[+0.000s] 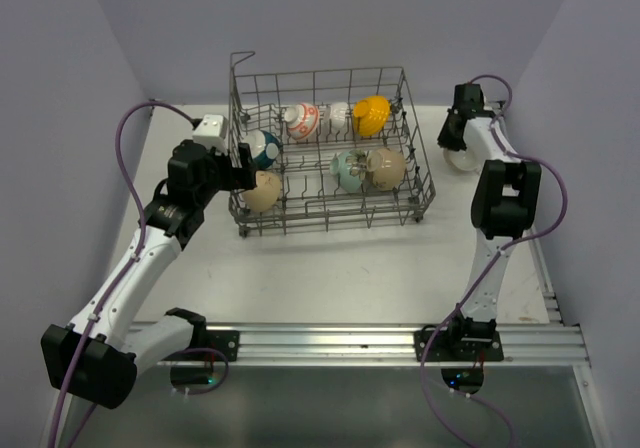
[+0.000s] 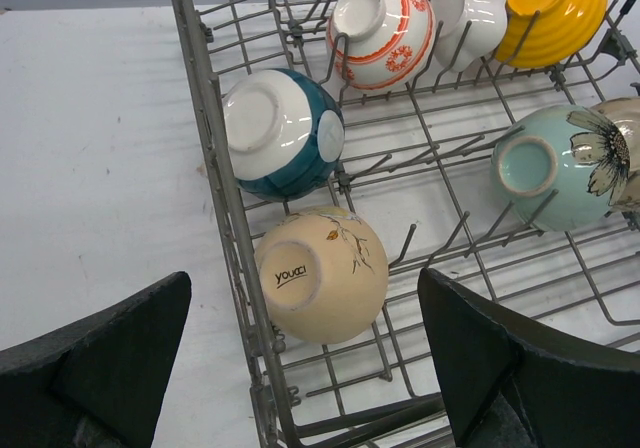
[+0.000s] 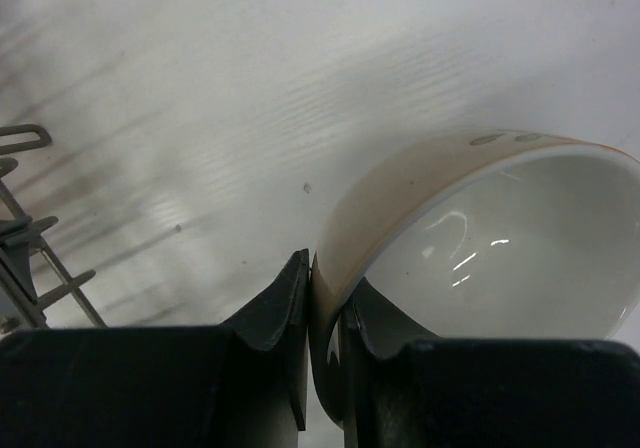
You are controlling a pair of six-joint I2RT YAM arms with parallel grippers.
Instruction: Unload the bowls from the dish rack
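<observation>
Left end effector (image 2: 305, 353) spread wide — right end effector (image 3: 325, 303) clamped tight.

Even, diffuse overhead light, no hard shadows; faint shade beneath dish rack (image 1: 330, 224). Right wrist view: streaky glare on table (image 3: 250, 78), bright glints inside bowl (image 3: 500, 248), near fingers (image 3: 275, 313) out of focus.

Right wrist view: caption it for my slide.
Right gripper, jaws shut on the rim of a beige bowl, white table behind.

The grey rack (image 1: 330, 218) holds a red-banded white bowl (image 2: 385, 30), a yellow bowl (image 2: 555, 8), a teal-and-white bowl (image 2: 285, 133) and a twig-painted cream bowl (image 2: 325, 273). Far right, a beige bowl (image 3: 400, 193) is white inside.
</observation>
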